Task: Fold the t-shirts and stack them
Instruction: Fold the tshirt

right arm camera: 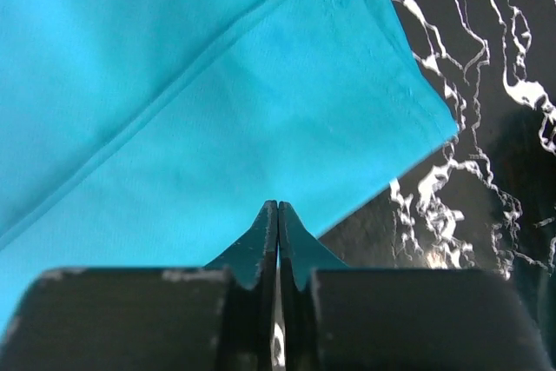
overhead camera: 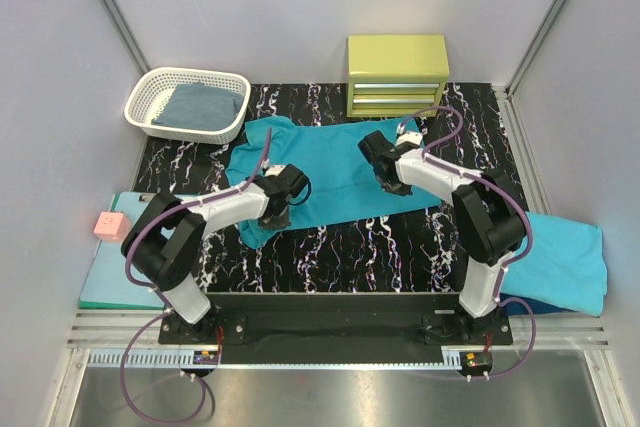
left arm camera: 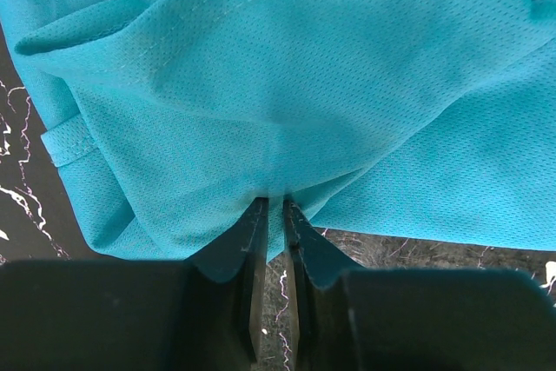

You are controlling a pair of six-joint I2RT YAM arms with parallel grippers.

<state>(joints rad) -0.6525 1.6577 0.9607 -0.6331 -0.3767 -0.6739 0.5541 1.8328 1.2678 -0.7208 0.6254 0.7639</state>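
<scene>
- Where the black mat (overhead camera: 380, 247) with its white marble veins covers the table, the teal t-shirt (overhead camera: 335, 162) lies spread slantwise across the middle. It is soft and thin, and the left wrist view shows a fine mesh weave and stitched hems.
- The left gripper (left arm camera: 274, 215) has its dark fingers drawn nearly together on a gathered fold at the shirt's near left edge, and the cloth puckers into the narrow slit between the tips.
- The right gripper (right arm camera: 278, 215) is closed, its tips pressed flat against each other over smooth cloth beside a hemmed corner. No cloth is caught between them.
- A white lattice basket (overhead camera: 150, 107) stands at the far left, just beside the shirt's end, and holds a folded slate-blue t-shirt (overhead camera: 200, 107).
- A boxy yellow-green drawer unit (overhead camera: 397, 75) stands at the far edge, just beyond the shirt.
- A lighter turquoise t-shirt (overhead camera: 560, 252) lies folded off the mat on the right — the right arm hides part of it.
- A flat mint-green clipboard (overhead camera: 110, 277) lies on the left with a small pink block (overhead camera: 108, 225) at its far corner; the left arm crosses above it.
</scene>
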